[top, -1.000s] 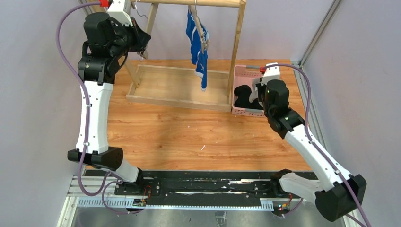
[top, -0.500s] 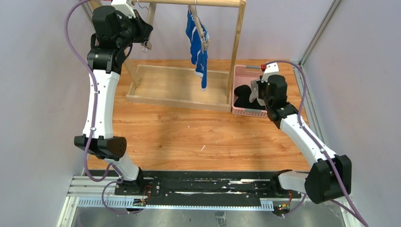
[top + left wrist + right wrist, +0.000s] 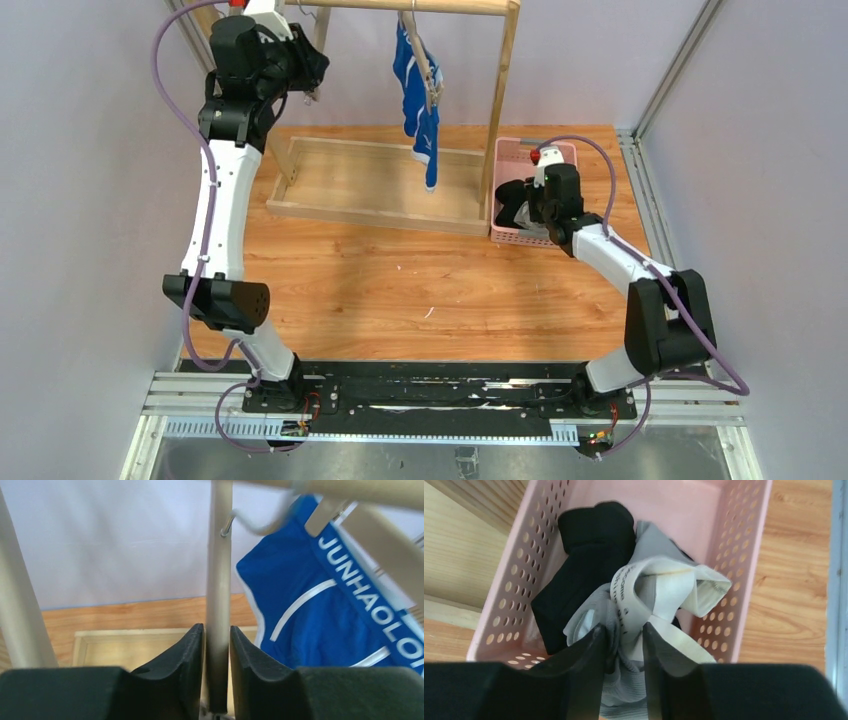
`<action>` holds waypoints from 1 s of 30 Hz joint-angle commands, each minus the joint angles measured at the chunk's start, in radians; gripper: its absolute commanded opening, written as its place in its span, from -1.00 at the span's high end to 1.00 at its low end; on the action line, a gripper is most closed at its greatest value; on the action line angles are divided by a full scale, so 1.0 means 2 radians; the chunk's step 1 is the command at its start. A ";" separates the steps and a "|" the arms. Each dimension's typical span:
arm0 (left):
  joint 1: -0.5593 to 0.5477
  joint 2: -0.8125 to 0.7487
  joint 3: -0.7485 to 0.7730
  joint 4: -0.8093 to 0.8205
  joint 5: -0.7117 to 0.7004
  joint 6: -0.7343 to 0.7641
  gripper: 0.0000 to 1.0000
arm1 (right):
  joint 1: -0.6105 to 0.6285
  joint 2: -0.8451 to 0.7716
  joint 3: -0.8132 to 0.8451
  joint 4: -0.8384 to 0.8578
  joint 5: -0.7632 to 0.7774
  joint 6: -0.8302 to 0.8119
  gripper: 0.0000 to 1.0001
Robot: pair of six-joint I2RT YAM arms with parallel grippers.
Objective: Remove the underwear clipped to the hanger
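I am looking first at the near part of the desk point(image 3: 400, 290), which is carrying only the arms' bases. Further in, my right gripper point(image 3: 623, 630) is reaching down into the pink basket point(image 3: 744, 555) and is letting go of the grey brief point(image 3: 659, 585). The black brief point(image 3: 584, 565) is lying beside it in the same basket, so two pieces are already off.

Behind this the wooden rack is standing, and the blue brief point(image 3: 418, 105) is hanging from the hanger point(image 3: 425, 65) under the top rail point(image 3: 400, 5), its long axis pointing straight down.

Farthest back and highest, my left gripper point(image 3: 216, 628) is hovering at rail height near the rack's left end. Its fingers are nearly together with the bar of an empty wooden hanger showing in the gap. Perhaps the bar is only behind them, so I cannot tell if they are holding anything.

The blue brief point(image 3: 310, 620) is lying to the right of this gripper along the rail. I am judging that the left arm is the nearer one for unclipping it, while the right arm is low and well apart.
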 commanded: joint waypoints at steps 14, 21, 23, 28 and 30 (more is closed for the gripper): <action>0.008 -0.144 -0.102 0.043 -0.024 0.026 -0.96 | -0.013 -0.053 0.038 -0.034 -0.013 -0.006 -0.21; 0.008 -0.193 -0.148 0.038 -0.013 0.033 -0.96 | -0.013 -0.143 0.081 -0.060 -0.054 0.006 -0.23; 0.007 -0.209 -0.172 0.043 -0.001 0.032 -0.96 | -0.012 -0.163 0.103 -0.070 -0.082 0.014 -0.18; 0.007 -0.245 -0.220 0.042 0.034 0.031 -0.96 | -0.006 -0.172 0.207 -0.138 -0.140 0.030 0.05; 0.007 -0.261 -0.239 0.044 0.039 0.031 -0.96 | 0.005 -0.166 0.247 -0.163 -0.155 0.031 0.01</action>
